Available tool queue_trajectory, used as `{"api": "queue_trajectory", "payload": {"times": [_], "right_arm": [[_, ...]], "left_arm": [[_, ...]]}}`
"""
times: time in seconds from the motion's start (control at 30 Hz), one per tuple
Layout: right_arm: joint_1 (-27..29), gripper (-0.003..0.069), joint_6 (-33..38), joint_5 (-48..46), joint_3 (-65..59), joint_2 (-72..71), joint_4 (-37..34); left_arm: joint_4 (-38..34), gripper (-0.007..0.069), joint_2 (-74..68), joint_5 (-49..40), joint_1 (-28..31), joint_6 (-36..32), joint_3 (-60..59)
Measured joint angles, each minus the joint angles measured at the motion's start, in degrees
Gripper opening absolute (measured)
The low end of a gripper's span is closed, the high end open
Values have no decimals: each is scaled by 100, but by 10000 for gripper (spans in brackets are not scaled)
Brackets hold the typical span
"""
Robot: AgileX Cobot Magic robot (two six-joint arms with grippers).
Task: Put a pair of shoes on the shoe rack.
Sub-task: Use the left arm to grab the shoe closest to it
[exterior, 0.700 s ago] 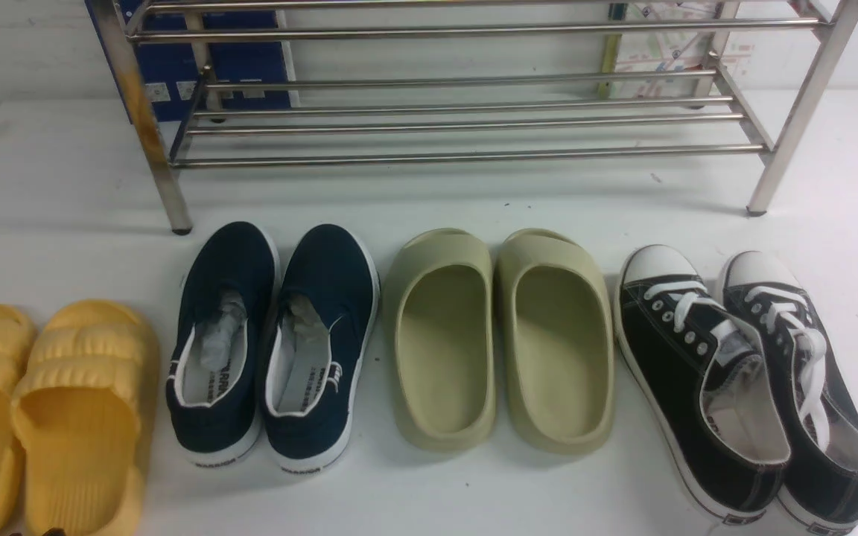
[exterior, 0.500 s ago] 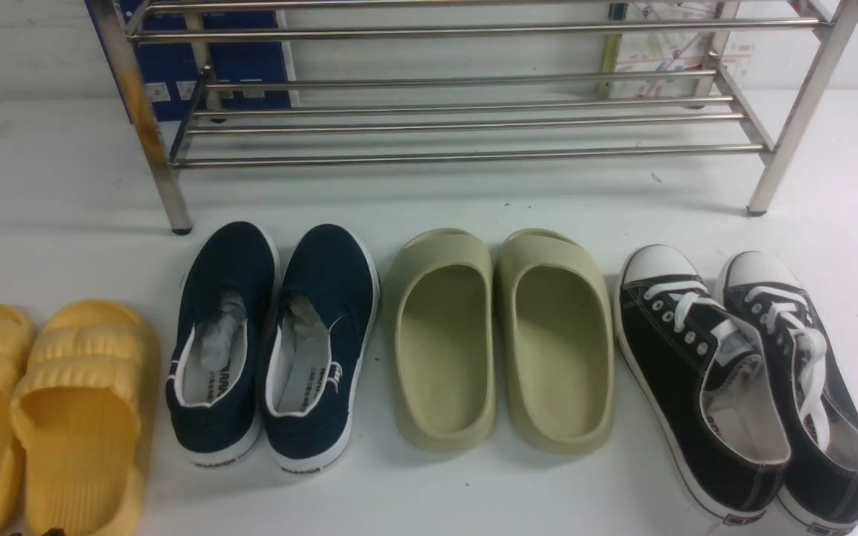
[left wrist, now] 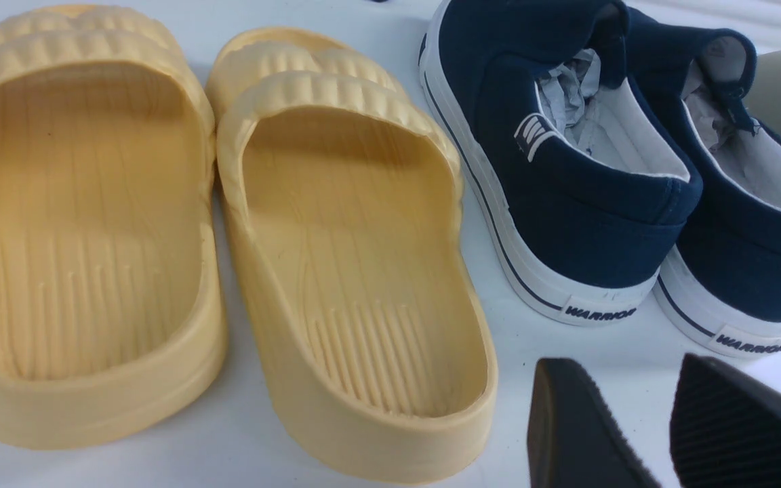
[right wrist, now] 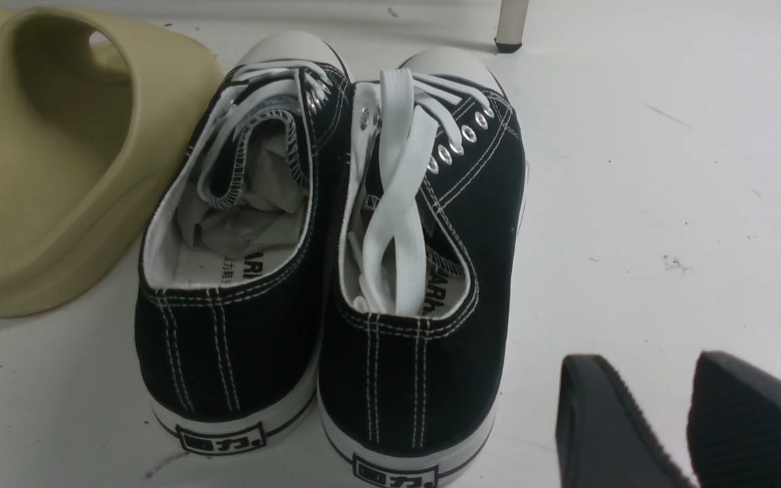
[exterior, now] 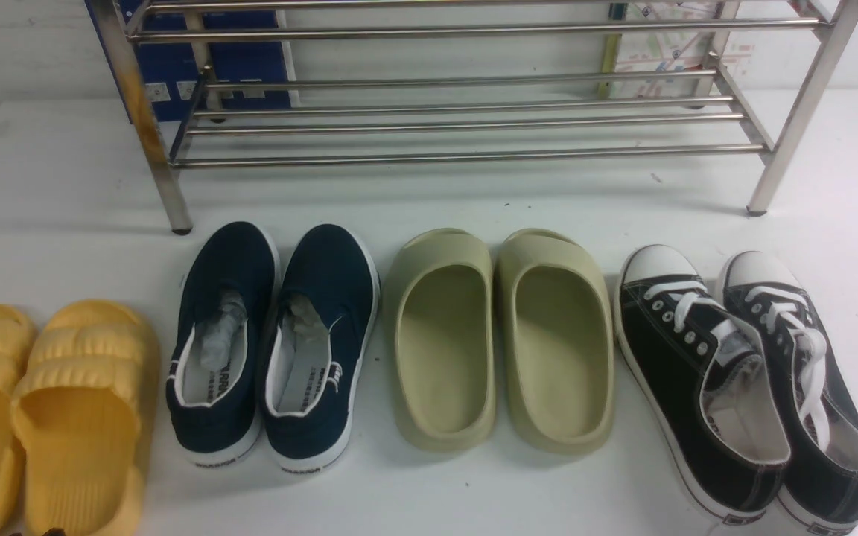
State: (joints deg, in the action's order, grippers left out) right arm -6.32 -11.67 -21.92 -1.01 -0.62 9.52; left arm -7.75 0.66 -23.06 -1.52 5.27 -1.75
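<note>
Nearest, only the black finger ends of the left gripper (left wrist: 624,373) and right gripper (right wrist: 641,369) show, each pair parted and holding nothing. On the white tabletop (exterior: 474,491) the yellow slippers (exterior: 79,402) are cut off by the frame edge. Beside them stand the navy slip-on sneakers (exterior: 321,298), heels reading "WARRIOR", with crumpled paper filling their toes. Next come the olive slippers (exterior: 440,342), then the black lace-up sneakers (exterior: 697,357), whose boxed heel characters read "回力" and whose insole lettering is half covered. Beyond, apart from the shoes, stands the shoe rack (exterior: 459,156), its top cropped.
</note>
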Motion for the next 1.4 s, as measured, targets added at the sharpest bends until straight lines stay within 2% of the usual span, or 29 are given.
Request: {"api": "queue_trajectory", "payload": {"times": [1.13, 1.27, 1.4], "right_arm": [[0, 239, 0, 0, 0, 0, 0], [0, 239, 0, 0, 0, 0, 0], [0, 239, 0, 0, 0, 0, 0]], "left_arm": [[-19, 239, 0, 69, 0, 24, 0], [-505, 239, 0, 740, 0, 281, 0], [-1402, 239, 0, 2170, 0, 648, 0]]}}
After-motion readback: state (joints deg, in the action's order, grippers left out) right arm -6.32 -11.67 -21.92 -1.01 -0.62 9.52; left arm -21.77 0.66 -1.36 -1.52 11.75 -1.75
